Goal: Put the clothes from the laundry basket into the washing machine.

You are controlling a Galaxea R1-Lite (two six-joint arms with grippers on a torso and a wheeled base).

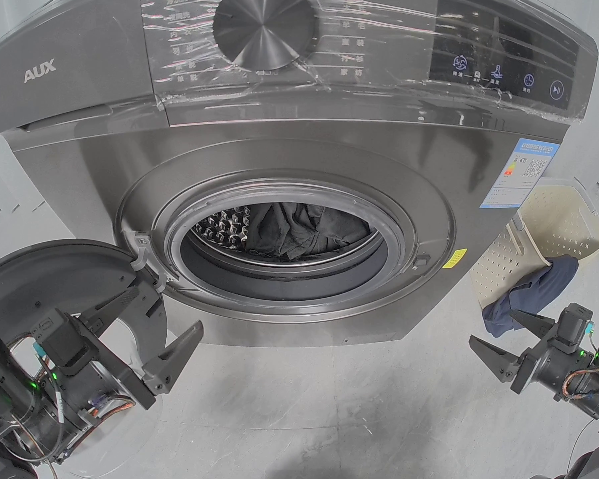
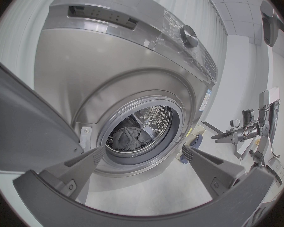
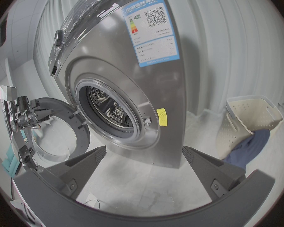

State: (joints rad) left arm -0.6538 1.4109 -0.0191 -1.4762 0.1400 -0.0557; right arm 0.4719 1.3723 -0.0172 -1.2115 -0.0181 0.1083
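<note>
Dark load (image 1: 299, 231) is in; left gripper (image 1: 161, 319), right gripper (image 1: 494, 330) gape wide, empty. Next, I reckon: blue garment (image 1: 532, 294) just beyond right fingers (image 1: 529, 321).

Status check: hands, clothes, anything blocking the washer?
Left hand open, by the open door. Right hand open, near the basket. Dark clothes in drum; blue garment draped over basket rim. Nothing blocking the opening.
</note>
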